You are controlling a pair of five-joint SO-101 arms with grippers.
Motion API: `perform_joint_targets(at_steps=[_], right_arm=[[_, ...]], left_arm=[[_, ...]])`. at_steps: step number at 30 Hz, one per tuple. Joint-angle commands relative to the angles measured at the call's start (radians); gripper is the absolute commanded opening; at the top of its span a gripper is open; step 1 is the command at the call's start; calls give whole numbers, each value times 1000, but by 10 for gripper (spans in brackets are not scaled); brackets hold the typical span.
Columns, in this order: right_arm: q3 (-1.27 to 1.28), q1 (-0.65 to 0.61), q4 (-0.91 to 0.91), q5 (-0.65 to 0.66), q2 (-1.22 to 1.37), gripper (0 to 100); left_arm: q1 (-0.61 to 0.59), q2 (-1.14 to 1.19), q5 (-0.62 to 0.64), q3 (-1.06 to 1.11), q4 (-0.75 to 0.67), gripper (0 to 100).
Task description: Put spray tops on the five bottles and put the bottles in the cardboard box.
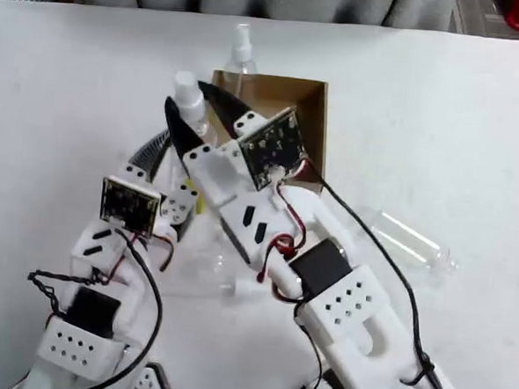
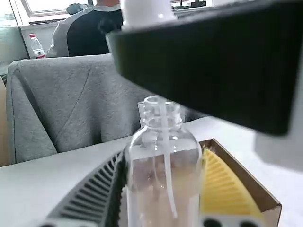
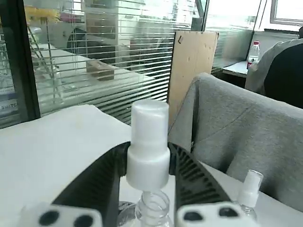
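The spray top (image 3: 149, 153) is clamped between the fingers of the right gripper (image 3: 148, 161) — its tube inside the bottle (image 2: 161, 179); the bottle is held upright between the fingers of the left gripper (image 2: 163, 161), beside the cardboard box (image 1: 292, 94).

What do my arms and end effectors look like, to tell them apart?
Both arms are white plastic with black motor blocks and a bare circuit-board camera at the wrist. The right arm carries black cable and red wires; the left arm a looping black cable. The right end effector has black ribbed fingers; the left end effector pairs a dark ribbed finger with a yellow one.
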Motion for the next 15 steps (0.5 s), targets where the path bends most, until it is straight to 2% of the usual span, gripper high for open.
perform_joint_targets(at_steps=[1,4,10,15], right_arm=[[-17,-30,12,8,1,19],[-17,-30,12,6,1,48],[-17,-31,27,6,-10,213],[-18,-31,24,5,-25,227]], left_arm=[[-10,-19,-11,-12,-32,24],[-10,-19,-11,-14,-32,24],[-7,-19,-9,-15,-32,24],[-12,-19,-9,-15,-32,24]])
